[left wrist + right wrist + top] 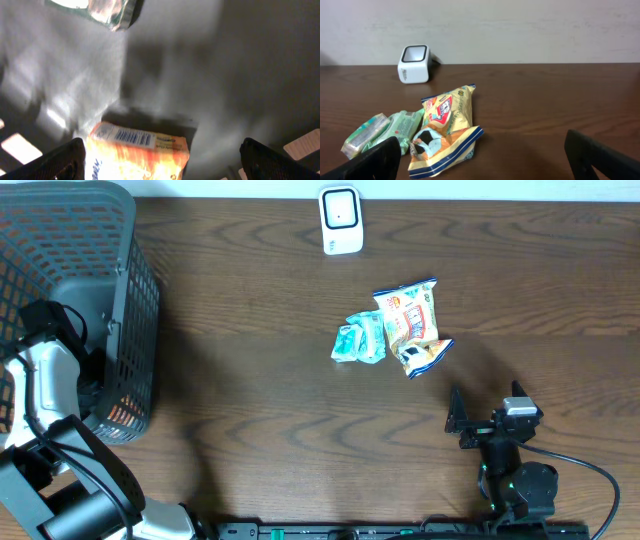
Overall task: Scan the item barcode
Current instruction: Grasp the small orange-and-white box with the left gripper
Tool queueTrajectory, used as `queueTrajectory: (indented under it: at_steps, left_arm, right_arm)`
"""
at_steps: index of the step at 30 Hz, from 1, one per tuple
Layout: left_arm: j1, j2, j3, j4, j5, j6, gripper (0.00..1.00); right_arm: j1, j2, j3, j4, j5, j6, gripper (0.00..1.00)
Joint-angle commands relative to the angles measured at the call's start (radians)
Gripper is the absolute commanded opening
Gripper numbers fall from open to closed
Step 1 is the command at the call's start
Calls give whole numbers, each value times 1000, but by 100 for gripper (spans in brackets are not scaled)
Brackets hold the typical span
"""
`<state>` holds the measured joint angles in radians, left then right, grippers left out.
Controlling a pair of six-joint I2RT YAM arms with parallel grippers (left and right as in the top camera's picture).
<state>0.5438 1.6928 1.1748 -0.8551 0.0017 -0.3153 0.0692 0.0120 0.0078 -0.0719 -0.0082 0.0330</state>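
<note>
A dark brown table [250, 380] with a strong wood grain is seen from above. Its far edge is met by a plain, pale wall [520, 30], which is shown lit evenly in the right wrist view. A dark grey mesh basket [130, 280] is set on the far left corner of the table. A small white scanner [340, 220] is stood at the far edge, near the middle, with its window turned towards the arms.

A yellow chip bag [410, 320] is laid near the middle of the table, with its lower end crumpled. Green packs [360, 340] are laid just beside it on its left, touching it. Both are well apart from the scanner.

The left arm is reached into the basket. The left hand [160, 147] is held wide above the grey basket floor, where patches of light are thrown through the mesh. An orange box [135, 150] is laid flat on that floor between the fingers, with its barcode turned up. The right finger is held clear of it. Whether the left finger touches it cannot be told. A shiny foil pack [105, 10] is cut off by the top edge of that view.

The right hand [481, 142] is held wide and empty, well above the near right part of the table, pointed at the bag and packs.
</note>
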Motion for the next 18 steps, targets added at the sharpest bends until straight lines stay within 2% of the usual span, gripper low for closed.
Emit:
queueTrajectory:
  at_steps: [1, 18]
  left_arm:
    - [8, -17, 21, -12, 10, -99, 98]
    - [119, -18, 62, -87, 46, -176, 98]
  right_arm:
    - [-6, -5, -2, -3, 2, -12, 99]
    - [-6, -5, -2, -3, 2, -12, 99]
